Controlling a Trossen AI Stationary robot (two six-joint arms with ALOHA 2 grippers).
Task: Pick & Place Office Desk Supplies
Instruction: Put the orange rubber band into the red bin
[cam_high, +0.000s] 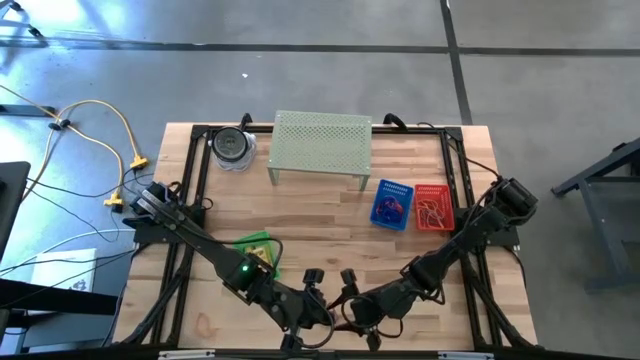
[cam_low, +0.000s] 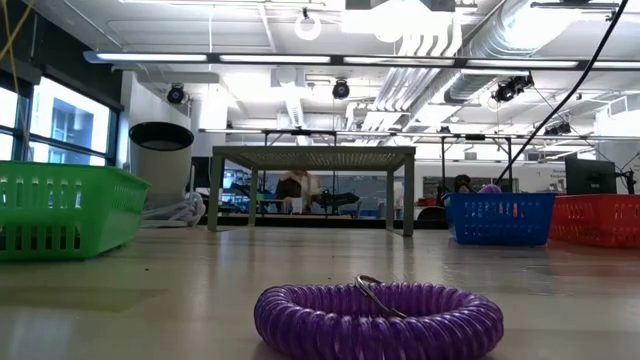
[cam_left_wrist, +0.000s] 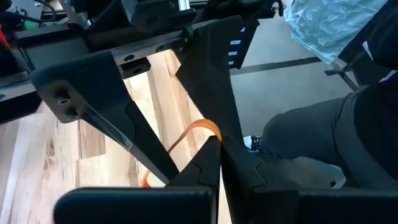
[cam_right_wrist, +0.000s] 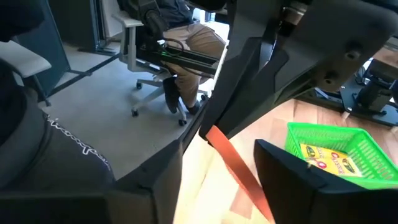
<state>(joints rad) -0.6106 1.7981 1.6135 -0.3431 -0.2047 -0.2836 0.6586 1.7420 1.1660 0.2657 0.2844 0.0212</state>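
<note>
A: Arms?
B: Both reached high over the table's front edge, grippers nose to nose near the middle; left gripper (cam_high: 312, 300) had its fingers pressed together, pinching an orange loop (cam_left_wrist: 198, 129); right gripper (cam_high: 352, 305) had fingers apart, the same orange band running between them in its wrist view.
A: Other supplies?
B: Purple coiled loop (cam_low: 378, 318) lay flat on the wood at the front; yellow packet (cam_right_wrist: 328, 157) sat in the green basket (cam_right_wrist: 367, 144); blue basket (cam_high: 392, 203) and red basket (cam_high: 433, 207) stood side by side right of the pale-green shelf (cam_high: 321, 143).
</note>
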